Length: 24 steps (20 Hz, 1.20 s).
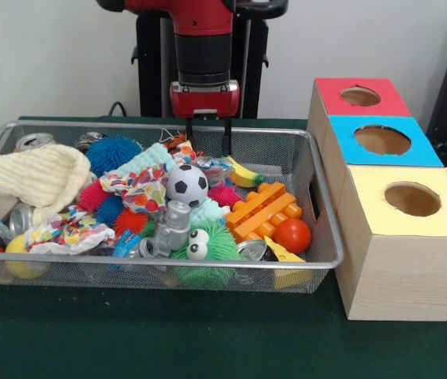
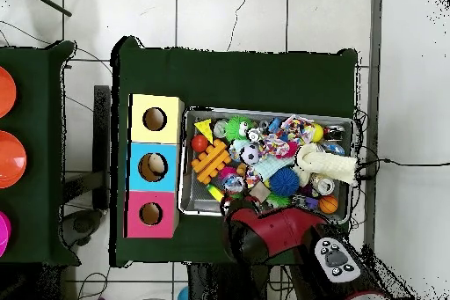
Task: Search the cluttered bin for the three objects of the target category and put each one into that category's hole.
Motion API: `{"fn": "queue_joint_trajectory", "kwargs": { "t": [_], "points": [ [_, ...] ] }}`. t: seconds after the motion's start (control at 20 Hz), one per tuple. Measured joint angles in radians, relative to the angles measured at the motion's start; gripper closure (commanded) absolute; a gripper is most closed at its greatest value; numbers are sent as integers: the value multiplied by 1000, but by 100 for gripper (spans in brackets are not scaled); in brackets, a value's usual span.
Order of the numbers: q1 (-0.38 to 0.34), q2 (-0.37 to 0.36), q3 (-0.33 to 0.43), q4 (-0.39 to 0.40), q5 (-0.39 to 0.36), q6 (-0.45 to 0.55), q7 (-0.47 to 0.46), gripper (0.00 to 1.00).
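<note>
Bin (image 1: 322, 213) of silver wire mesh sits on the green table (image 1: 208, 339), packed with toys. At its middle a small soccer ball (image 1: 186, 184) rests on the heap, a grey plastic robot (image 1: 172, 229) just in front of it, and a green spiky creature with googly eyes (image 1: 204, 257) against the near rim. An orange ridged block (image 1: 263, 209) lies toward the box side, a smooth red ball (image 1: 292, 234) touching its near end, a yellow wedge (image 1: 283, 253) beside that. A yellow banana (image 1: 243, 174) lies near the far rim. A blue spiky ball (image 1: 113, 152) and a pink one (image 1: 93, 195) flank a patterned cloth (image 1: 140, 188); a cream knitted cloth (image 1: 34, 178) drapes over the far end from the box, with cans (image 1: 34, 142) around it.

Gripper (image 1: 207, 136) hangs straight down over the bin's far rim, its two dark fingers (image 1: 227, 136) parted with nothing between them, tips just above the clutter. The red and black arm (image 1: 202, 39) stands vertical above it.

Touching the bin's end stands a pale wooden box (image 1: 397, 268), three round holes in its top: red (image 1: 360, 96), blue (image 1: 382, 140), yellow (image 1: 412, 199). From overhead the same box (image 2: 155, 166) lines the bin's (image 2: 187, 164) short side.
</note>
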Motion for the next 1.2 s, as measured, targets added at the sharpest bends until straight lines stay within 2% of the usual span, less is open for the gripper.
{"fn": "queue_joint_trajectory", "kwargs": {
  "t": [0.45, 0.8, 1.2],
  "points": [
    [-14, -6, 22, -5, 0, 51, 0, 0],
    [-47, -33, 71, -13, 0, 152, 0, 0],
    [-64, -47, 109, -35, 0, 222, 0, 0]
  ]
}}
